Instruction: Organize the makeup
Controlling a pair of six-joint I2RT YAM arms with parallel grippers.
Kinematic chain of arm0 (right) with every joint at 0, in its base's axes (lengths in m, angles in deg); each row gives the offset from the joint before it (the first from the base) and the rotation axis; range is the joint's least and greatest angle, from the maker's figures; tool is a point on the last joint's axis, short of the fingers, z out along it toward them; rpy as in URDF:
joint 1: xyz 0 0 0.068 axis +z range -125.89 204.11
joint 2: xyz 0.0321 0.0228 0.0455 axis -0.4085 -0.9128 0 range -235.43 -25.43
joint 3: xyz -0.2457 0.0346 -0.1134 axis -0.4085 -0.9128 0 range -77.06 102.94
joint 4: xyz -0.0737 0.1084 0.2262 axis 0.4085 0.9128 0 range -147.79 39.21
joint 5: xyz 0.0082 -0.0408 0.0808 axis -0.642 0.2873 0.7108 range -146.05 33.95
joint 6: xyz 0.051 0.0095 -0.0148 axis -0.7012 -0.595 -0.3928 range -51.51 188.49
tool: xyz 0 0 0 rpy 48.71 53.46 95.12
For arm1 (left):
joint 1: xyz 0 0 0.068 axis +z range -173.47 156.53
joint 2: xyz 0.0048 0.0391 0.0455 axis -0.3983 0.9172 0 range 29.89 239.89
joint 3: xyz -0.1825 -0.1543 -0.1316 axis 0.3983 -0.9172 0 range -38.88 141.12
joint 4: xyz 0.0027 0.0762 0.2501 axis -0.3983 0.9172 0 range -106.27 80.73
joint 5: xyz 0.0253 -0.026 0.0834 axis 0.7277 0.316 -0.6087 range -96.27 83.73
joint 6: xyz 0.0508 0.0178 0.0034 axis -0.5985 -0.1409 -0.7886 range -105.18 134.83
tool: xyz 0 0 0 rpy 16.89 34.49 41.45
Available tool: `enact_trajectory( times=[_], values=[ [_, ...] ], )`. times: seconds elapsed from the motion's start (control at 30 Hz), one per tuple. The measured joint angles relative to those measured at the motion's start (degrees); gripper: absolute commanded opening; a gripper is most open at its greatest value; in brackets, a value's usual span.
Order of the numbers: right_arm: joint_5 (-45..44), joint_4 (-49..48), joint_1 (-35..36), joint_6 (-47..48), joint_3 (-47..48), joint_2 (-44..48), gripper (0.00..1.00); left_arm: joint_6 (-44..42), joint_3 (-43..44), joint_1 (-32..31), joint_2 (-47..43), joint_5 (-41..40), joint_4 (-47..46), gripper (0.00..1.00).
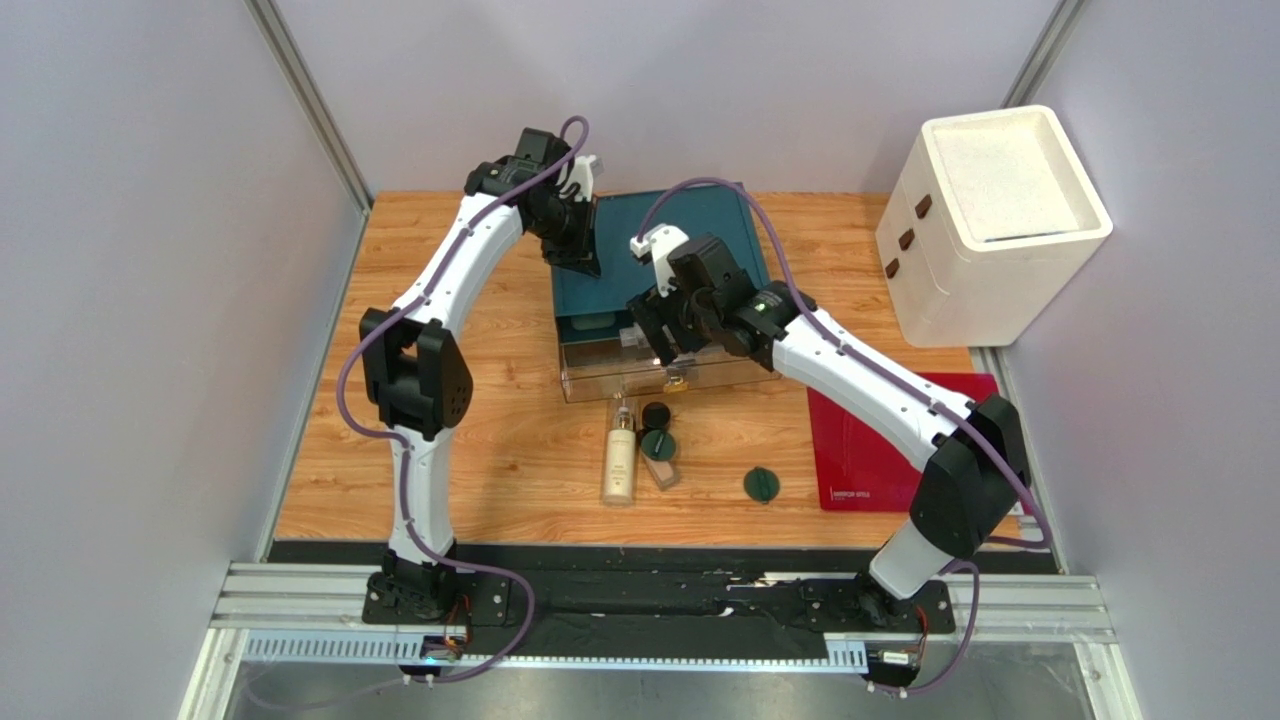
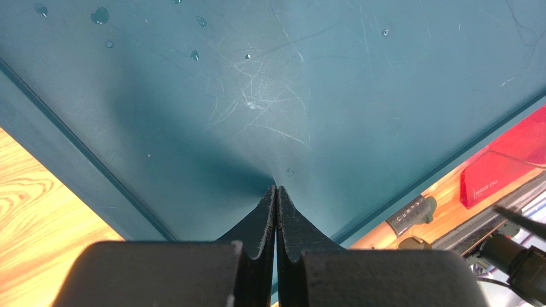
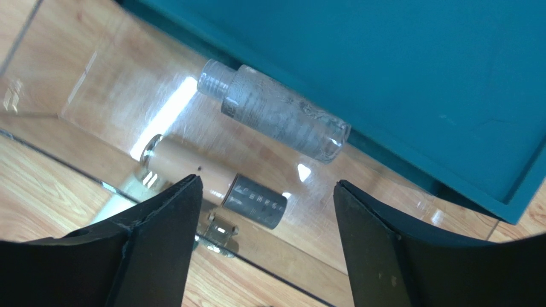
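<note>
The teal box (image 1: 706,225) has a clear drawer (image 1: 594,372) pulled out toward me. My right gripper (image 3: 266,192) hangs open just above the drawer with nothing between its fingers. In the drawer lie a beige tube with a grey cap (image 3: 215,183) and a clear bottle (image 3: 275,112). My left gripper (image 2: 276,190) is shut, its tips resting on the box's top (image 2: 269,83). On the table in front of the drawer lie a cream bottle with a gold cap (image 1: 619,462), a small black jar (image 1: 654,416), a dark green disc (image 1: 658,444) on a brown tube (image 1: 663,476), and a second disc (image 1: 762,485).
A red flat mat (image 1: 872,458) lies at the right under the right arm. A white drawer unit (image 1: 999,218) stands at the back right. Grey walls close in both sides of the wooden table (image 1: 451,465).
</note>
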Motion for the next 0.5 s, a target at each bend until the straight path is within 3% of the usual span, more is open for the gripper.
enact_trajectory(
  times=[0.07,0.13,0.2,0.27,0.5],
  values=[
    [0.7,-0.3,-1.6,-1.5,1.2,-0.1,0.67,0.0,0.1,0.0,0.0,0.0,0.1,0.0],
    [2.1,-1.0,-4.1,-3.6,3.1,-0.5,0.51,0.0,0.1,0.0,0.0,0.0,0.1,0.0],
    [4.2,-2.1,-7.3,-6.0,5.9,-1.9,0.17,0.0,0.2,0.0,0.0,0.0,0.2,0.0],
    [6.2,-2.6,-9.5,-7.2,8.8,-3.8,0.0,0.0,0.4,0.0,0.0,-0.2,0.3,0.0],
    [12.4,-0.7,-15.0,-12.5,24.1,-16.2,0.0,0.0,2.0,-0.3,-0.4,-2.4,4.2,0.0]
  ],
)
